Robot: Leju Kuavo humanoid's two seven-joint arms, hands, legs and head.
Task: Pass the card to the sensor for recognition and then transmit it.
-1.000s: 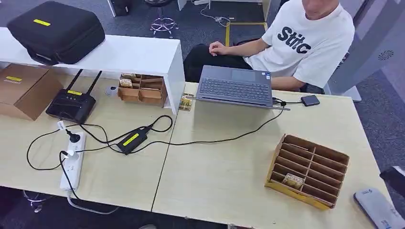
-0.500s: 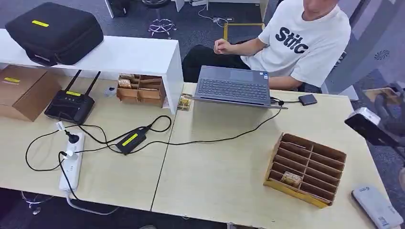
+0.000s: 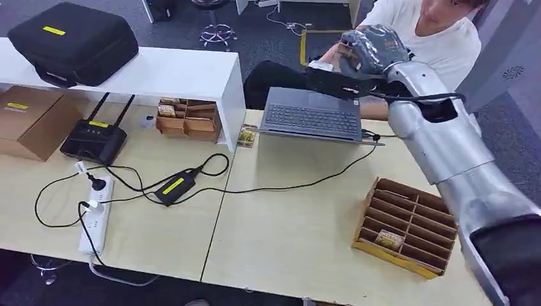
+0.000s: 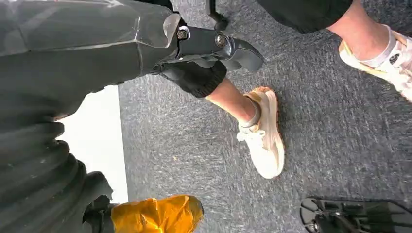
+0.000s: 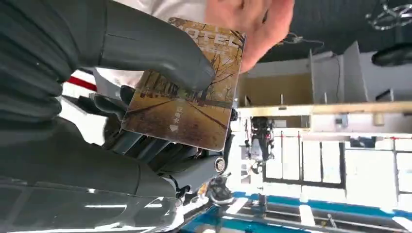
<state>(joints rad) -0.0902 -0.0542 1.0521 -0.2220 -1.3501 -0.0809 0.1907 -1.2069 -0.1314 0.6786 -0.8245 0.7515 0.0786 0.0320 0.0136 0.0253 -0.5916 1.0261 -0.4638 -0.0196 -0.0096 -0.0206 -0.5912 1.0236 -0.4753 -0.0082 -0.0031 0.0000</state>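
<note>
Head view, near to far: a cardboard sorter box (image 3: 409, 228) with slotted compartments stands on the pale desk (image 3: 287, 229), one card-like item lying in a front slot. A white power strip (image 3: 96, 220) and a black adapter (image 3: 175, 187) with cables lie to the left. Beyond these, a black router (image 3: 94, 140), a brown carton (image 3: 32, 118), a small cardboard tray (image 3: 190, 119) under the white shelf (image 3: 172, 73), and a grey laptop (image 3: 314, 115). The silver right arm (image 3: 446, 153) is raised over the laptop; its right hand (image 3: 370, 51) is up before a seated person (image 3: 440, 38) in a white shirt. Right wrist view: the right hand (image 5: 145, 92) pinches a hotel card (image 5: 187, 102) printed with an autumn avenue, thumb pressed on its face; the person's hand (image 5: 252, 24) touches the card's far edge. Left wrist view: the left hand (image 4: 145, 43) hangs above grey carpet (image 4: 320, 126), near a person's foot in a pale shoe (image 4: 262, 136); whether it is clenched or released cannot be told
</note>
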